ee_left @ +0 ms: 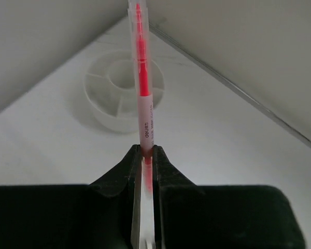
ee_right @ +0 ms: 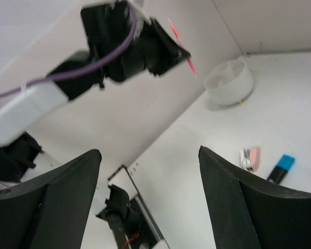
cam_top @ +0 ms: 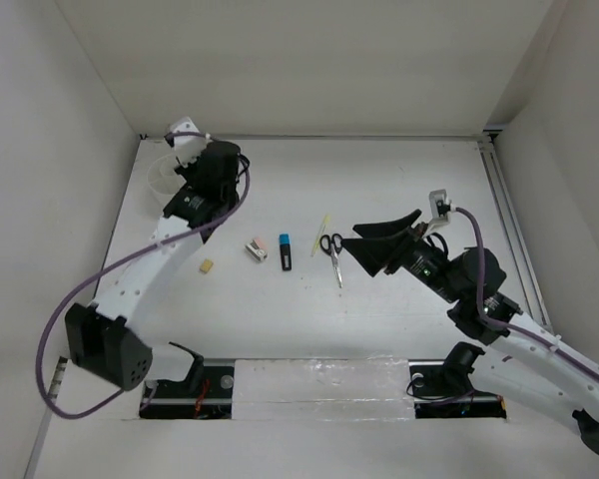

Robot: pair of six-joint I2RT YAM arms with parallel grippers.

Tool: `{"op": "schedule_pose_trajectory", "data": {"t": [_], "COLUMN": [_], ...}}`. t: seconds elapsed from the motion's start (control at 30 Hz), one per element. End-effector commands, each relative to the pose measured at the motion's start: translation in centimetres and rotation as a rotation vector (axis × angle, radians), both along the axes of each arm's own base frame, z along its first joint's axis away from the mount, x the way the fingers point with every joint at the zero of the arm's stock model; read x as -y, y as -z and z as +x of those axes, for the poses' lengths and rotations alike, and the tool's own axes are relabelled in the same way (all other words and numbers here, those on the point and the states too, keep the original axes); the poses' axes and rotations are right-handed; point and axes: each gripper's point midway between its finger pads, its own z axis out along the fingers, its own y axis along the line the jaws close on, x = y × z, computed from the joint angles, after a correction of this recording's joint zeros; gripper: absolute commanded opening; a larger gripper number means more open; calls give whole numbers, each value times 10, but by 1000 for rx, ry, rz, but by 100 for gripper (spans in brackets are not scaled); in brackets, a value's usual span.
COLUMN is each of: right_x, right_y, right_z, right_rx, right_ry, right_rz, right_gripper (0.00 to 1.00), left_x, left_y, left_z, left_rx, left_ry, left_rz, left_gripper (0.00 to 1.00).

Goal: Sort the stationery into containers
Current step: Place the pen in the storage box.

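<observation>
The table [cam_top: 379, 180] is white, with walls on three sides. The left arm [cam_top: 150, 264] reaches to the table's 10 o'clock corner. The right arm [cam_top: 519, 334] comes in from 4 o'clock toward the middle.

The cup [cam_top: 160, 175] sits in that 10 o'clock corner, its dividers showing in the left wrist view. The left gripper [ee_left: 145, 153] is in the air beside the cup, clamped on the pink pen [ee_left: 144, 104]. The pen sits crosswise in the closed jaws, its long end up. The right wrist view shows its tip clear of the cup.

The right gripper [ee_right: 147, 153] has its jaws wide apart and holds nothing. It hangs just at 3 o'clock of the scissors [cam_top: 333, 251].

The scissors lie near the table's centre, handles toward 12, blades toward 6. The blue-cap marker [cam_top: 286, 251] lies at 9 o'clock of the scissors, cap toward 12. A pink-and-white piece [cam_top: 257, 248] lies just at 9 o'clock of that marker. The yellow stick [cam_top: 324, 225] lies just at 11 o'clock of the scissor handles. The eraser [cam_top: 207, 265] lies at 8 o'clock of the pink-and-white piece, close to the left arm.
</observation>
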Motion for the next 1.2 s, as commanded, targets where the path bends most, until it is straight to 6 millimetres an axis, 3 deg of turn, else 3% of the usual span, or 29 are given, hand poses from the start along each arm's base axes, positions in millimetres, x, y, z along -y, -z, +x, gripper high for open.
{"op": "schedule_pose_trajectory", "data": {"t": [0.0,0.07,0.13,0.27,0.3,0.4,0.47,0.5,0.53,0.7,0.9,1.17], "right_x": [0,-1,0,0,2,2,3,3,3,-2,-4,-9], "right_y": [18,26,26,33,35,40,40,40,40,50,53,65], "right_z": [-3,-4,-6,-8,-9,-7,-6,-6,-6,-6,-6,-4], "right_rx": [-9,-20,-24,-27,-27,-37,-38,-38,-38,-54,-59,-72], "right_ry": [-14,-25,-25,-32,-32,-23,-14,-14,-14,-34,-43,-51], "right_rz": [-40,-56,-60,-80,-79,-86,-85,-85,-85,-108,-116,-145], "right_gripper": [82,82,82,82,82,82,82,82,82,81,81,81], "left_x": [-51,-54,-50,-51,-58,-55,-65,-69,-83,-71,-60,-52], "left_y": [-25,-31,-24,-27,-27,-26,-16,-8,-13,12,61,75], "left_z": [34,55,79,98,101,114,125,128,129,142,147,145], "left_rx": [61,48,8,18,21,51,28,10,19,-4,-72,-60], "left_ry": [-198,-164,-84,19,51,205,299,324,316,514,604,667], "left_rz": [88,149,245,382,389,367,362,353,348,349,334,368], "left_gripper": [0,0,0,0,0,0,0,0,0,0,0,0]}}
